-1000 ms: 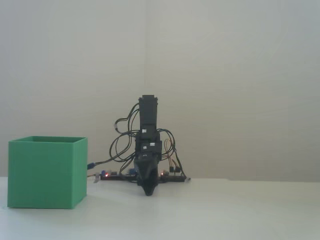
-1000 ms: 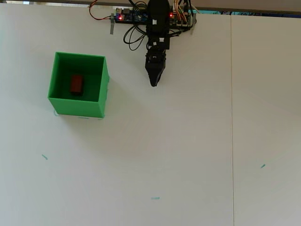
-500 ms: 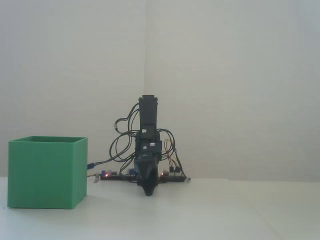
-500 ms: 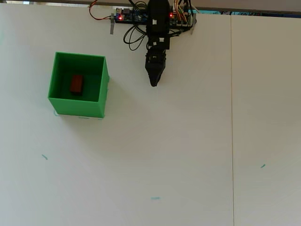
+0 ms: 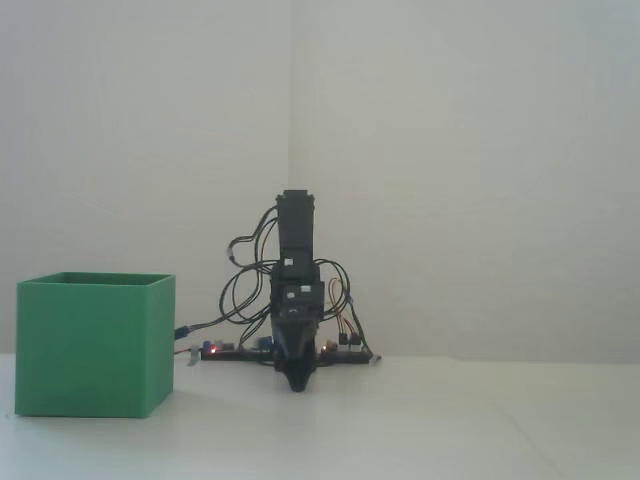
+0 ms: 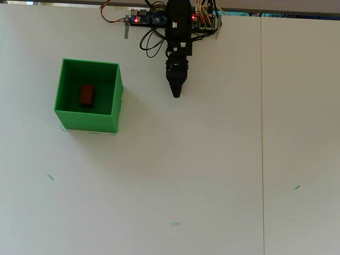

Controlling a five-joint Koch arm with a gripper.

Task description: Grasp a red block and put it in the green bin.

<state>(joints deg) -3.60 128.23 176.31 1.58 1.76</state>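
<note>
Red block (image 6: 86, 95) is seen from overhead lying on the floor of the green bin (image 6: 115, 101), roughly at the middle and clear of all four walls. In the fixed view the block is hidden behind the bin's near wall (image 5: 90, 350), so its place is known from the overhead view alone.

The gripper (image 6: 176, 94) is parked close to the arm's base, pointing down at the table (image 6: 212, 175), well apart from the bin and to its right in the overhead view. Nothing is held in it. The jaws appear to be drawn together into a single dark tip, though at this size a narrow gap could not be ruled out, and in the fixed view (image 5: 296, 384) only one pointed end is made out.

The task is judged to be finished: the block has been delivered into the bin and released, and the arm is folded in what looks like a rest pose beside the controller boards (image 6: 151, 18). No other red block is visible on the table, so nothing further seems to be left.
</note>
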